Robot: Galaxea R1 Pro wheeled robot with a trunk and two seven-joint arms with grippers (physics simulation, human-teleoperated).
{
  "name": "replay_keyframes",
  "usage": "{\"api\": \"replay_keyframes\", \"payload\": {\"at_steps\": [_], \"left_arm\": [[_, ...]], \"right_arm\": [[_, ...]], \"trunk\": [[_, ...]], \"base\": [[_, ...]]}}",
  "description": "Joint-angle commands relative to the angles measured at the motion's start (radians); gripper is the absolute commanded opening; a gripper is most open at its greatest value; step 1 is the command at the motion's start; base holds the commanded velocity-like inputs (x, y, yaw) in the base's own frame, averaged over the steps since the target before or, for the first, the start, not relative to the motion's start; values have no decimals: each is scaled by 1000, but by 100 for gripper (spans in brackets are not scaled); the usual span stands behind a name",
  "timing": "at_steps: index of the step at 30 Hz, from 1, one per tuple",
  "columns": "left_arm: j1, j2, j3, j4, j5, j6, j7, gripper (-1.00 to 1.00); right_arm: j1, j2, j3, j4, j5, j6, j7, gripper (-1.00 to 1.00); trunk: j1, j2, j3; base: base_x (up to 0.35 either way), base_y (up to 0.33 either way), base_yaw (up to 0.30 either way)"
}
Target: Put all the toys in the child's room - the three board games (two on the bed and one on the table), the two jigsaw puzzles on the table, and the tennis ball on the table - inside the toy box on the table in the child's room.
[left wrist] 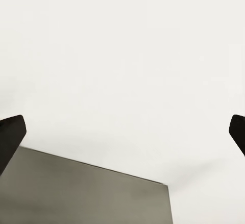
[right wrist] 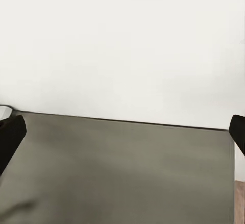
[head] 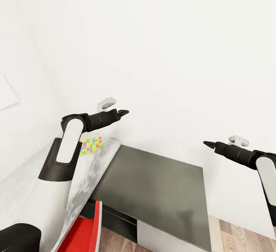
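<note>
While both arms reach toward the white wall, the left hand (head: 123,112) and right hand (head: 207,143) are spread wide, holding nothing. A bright puzzle (head: 91,145) lies on the pale surface (head: 23,190), partly hidden behind the left arm. Beside it stands a dark cabinet (head: 153,190).

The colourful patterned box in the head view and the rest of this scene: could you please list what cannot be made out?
- Colourful box, head view: left arm covers one end; puzzle or game, too small to tell.
- Red object: cut by the bottom edge.
- Grey cabinet: near side cut off.
- Left gripper, right gripper: fingers overlap, side-on.
</note>
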Motion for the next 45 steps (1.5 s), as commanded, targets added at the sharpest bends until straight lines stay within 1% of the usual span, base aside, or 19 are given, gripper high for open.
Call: {"api": "replay_keyframes", "payload": {"at_steps": [1, 22, 45], "left_arm": [[-1, 0, 0, -1, 10, 2, 10, 100], [0, -5, -2, 0, 9, 2, 11, 100], [0, -3, -1, 0, 8, 2, 11, 100]], "right_arm": [[-1, 0, -1, -1, -3, 5, -2, 100], [-1, -6, -5, -1, -3, 5, 2, 100], [-1, -2, -6, -1, -4, 5, 6, 100]], "trunk": [[1, -2, -2], [1, -2, -2], [1, -2, -2]], "base": [[70, 12, 0], [19, 3, 0], [1, 0, 0]]}}
